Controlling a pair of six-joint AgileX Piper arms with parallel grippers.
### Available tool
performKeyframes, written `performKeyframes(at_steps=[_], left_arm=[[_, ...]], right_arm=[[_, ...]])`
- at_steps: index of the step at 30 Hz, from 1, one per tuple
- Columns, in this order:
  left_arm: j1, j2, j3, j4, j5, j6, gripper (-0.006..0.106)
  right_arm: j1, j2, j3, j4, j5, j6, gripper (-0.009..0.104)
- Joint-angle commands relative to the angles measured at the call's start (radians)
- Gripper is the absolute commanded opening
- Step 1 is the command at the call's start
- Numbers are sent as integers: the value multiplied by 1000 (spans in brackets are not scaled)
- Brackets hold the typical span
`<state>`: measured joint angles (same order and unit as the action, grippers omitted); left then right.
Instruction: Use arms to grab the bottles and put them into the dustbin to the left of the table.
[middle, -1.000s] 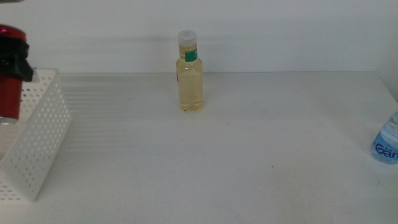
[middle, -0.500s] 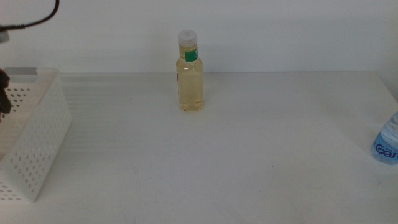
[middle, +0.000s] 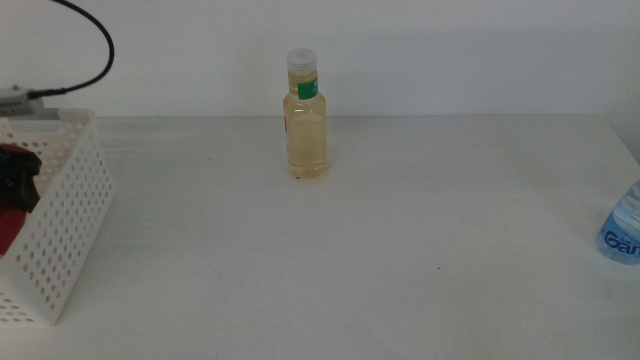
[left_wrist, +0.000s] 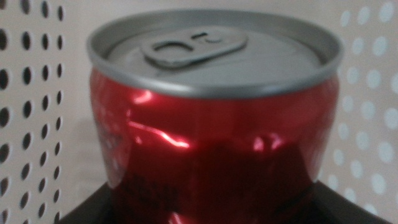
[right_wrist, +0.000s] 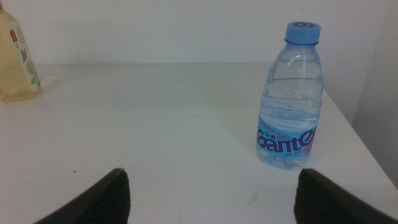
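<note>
Red can (left_wrist: 211, 130) clamped in left pincer (left_wrist: 205, 208) — inside dustbin (middle: 70, 220), right pincer (right_wrist: 208, 193) agape

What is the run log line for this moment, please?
left gripper: in dustbin, shut on red soda can | right gripper: open, waiting | water bottle, yellowish bottle: on table

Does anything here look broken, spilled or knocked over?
Only one thing: the red can, held by the left gripper inside the white basket, has dents and creases in its side. The yellowish bottle and the water bottle stand upright on the table, with no spill visible.
</note>
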<state>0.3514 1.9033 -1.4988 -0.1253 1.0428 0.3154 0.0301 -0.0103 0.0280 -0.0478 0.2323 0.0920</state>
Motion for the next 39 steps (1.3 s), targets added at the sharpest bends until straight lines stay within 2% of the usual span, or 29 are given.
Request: performKeyframes(at_steps=[1,16,23,25,27,32,36,39], left_arm=[[0,-42,-38,-16,-33,4,-2],[-10,43,-34,-51,-52,2,-1],[-31,81,-34,-48,-68,3,9],[-31,81,-34,-52,-70,3,17],[-31,81,-35,-54,-87,3,40],[-31,79,-35,-54,-88,3,71],[-31,78,-63,-46,-59,1,89],[-31,78,-121,-47,28,-4,90]], right_arm=[[-7,-27,-7,-10,-70,-11,75],[-7,-27,-7,-10,-70,-11,75],[-7,-27,-7,-10,-70,-11,75],[-7,-27,-7,-10,-70,-11,75],[-7,-27,-7,-10,-70,-11,75],[-7,-27,-7,-10,-70,-11,75],[-7,-27,-7,-10,-70,-11,75],[-7,-27,-7,-10,-70,-11,75]])
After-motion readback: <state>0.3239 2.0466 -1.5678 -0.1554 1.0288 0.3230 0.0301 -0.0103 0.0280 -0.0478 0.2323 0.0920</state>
